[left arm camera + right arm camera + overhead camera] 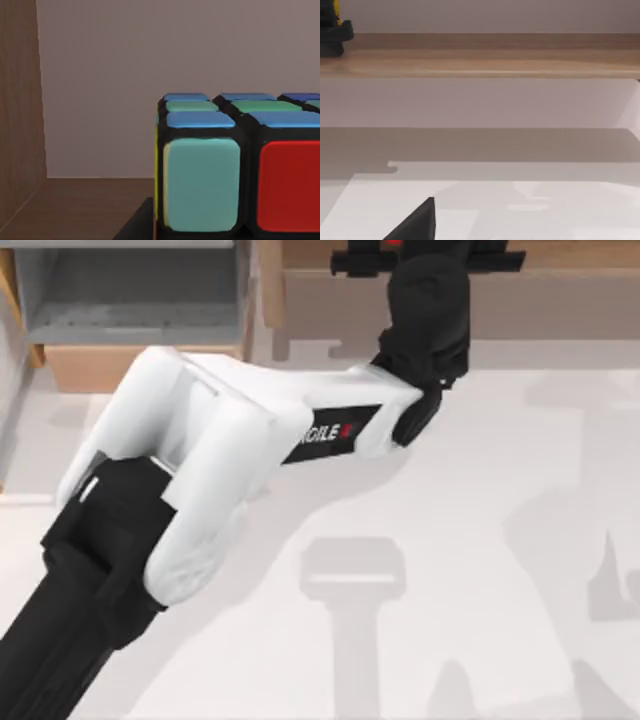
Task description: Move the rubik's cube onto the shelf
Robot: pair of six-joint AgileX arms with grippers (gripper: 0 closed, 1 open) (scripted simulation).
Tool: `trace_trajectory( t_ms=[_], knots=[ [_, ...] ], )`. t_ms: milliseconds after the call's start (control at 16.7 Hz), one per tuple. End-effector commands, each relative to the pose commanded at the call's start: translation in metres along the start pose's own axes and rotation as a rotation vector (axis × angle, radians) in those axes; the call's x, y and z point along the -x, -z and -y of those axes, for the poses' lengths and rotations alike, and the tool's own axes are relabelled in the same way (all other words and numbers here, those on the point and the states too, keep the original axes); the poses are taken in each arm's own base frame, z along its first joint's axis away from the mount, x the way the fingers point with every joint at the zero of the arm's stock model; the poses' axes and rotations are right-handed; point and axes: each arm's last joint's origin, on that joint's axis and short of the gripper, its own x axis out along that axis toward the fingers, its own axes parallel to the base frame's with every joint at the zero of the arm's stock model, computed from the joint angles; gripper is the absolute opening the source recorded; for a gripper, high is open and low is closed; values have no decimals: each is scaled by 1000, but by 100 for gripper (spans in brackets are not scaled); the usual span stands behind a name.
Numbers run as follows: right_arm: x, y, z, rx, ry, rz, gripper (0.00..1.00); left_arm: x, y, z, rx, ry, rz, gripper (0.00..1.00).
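Over the far edge of the white worktop (480,540), one left arm is seen stretched diagonally from the near left corner, its black wrist reaching the shelf (560,290) at the top of the top view. The left end effector (428,258) is seen there as a black crossbar above the shelf's front edge, with a small patch of red showing at it. Whether its fingers are spread or pinching cannot be told.

One rubik's cube (240,170) is recorded close up in the left wrist view, with blue and green stickers on its upper face and a pale teal and a red sticker on the facing side. It sits low over the brown wooden floor of the shelf, beside a wooden side wall and before a plain grey back wall; actual contact with the wood cannot be confirmed.

One wooden box with a grey interior (130,300) stands at the far left of the worktop.

From the right wrist view, the shelf (485,62) is seen as one long ledge, with a dark part of the left arm's tool at its far end. One black fingertip (417,222) of the right end effector is noted above the worktop; its state cannot be told.
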Motion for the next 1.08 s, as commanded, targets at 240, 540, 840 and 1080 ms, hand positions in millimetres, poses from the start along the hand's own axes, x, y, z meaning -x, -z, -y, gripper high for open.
trace_trajectory(
  t_ms=[240,540,840,1080],
  knots=[
    [0,0,0,0,0,0,100,0,0,0,0,0,0,23],
    [0,0,0,0,0,0,100,0,0,0,0,0,0,60],
    [0,0,0,0,0,0,100,0,0,0,0,0,0,98],
    [0,0,0,0,0,0,100,0,0,0,0,0,0,100]
  ],
)
